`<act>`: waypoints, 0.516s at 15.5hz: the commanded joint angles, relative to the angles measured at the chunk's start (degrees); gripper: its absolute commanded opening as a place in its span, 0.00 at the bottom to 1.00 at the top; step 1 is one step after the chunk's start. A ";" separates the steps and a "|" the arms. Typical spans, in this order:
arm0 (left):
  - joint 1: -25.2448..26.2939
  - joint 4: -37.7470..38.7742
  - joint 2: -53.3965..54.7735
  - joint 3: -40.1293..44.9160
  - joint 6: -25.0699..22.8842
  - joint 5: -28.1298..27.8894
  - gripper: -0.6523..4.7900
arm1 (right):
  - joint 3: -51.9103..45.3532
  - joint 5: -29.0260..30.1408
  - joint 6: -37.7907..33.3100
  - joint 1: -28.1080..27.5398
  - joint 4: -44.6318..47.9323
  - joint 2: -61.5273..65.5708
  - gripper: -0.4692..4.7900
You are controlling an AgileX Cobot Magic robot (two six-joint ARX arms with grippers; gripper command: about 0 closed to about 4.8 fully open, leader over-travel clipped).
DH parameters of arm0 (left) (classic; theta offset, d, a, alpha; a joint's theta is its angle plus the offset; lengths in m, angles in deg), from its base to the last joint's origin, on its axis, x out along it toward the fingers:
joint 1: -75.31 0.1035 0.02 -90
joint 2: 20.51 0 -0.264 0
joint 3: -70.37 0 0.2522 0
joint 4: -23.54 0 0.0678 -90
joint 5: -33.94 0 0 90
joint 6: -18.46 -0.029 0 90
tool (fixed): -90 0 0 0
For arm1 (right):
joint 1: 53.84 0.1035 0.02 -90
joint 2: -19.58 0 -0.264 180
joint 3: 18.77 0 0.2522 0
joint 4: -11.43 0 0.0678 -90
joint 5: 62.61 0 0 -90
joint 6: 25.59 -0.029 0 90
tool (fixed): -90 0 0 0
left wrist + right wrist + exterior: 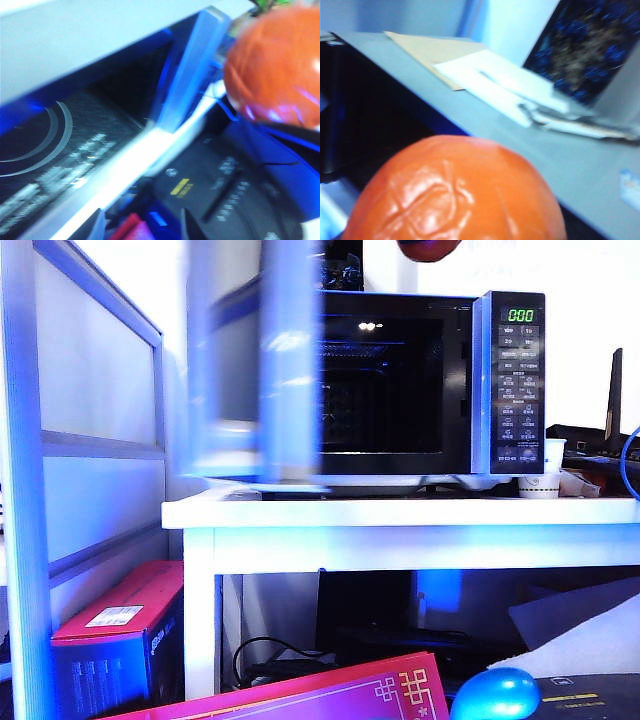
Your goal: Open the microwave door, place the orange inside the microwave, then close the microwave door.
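White desk (400,512) carries the microwave (400,385), its door (255,370) partly open on the left and the dark cavity exposed. High above it, the orange (455,192) fills the right wrist view, evidently grasped by the right gripper, whose fingers are hidden. It should come down level through the opening, clear of the frame. The left gripper (142,225), beside the door's edge, holds nothing, its fingers apart.

Orange-red orange (455,192), black microwave (430,380)
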 commanded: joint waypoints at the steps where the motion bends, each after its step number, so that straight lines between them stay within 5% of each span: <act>1: -0.04 0.28 -0.72 -0.04 -2.36 -1.49 0.50 | 0.26 1.16 -1.53 0.09 -0.55 -0.22 0.49; 8: -0.04 0.96 -0.72 -0.04 -2.71 -1.46 0.50 | 0.15 6.93 -2.40 0.17 -0.20 7.69 0.50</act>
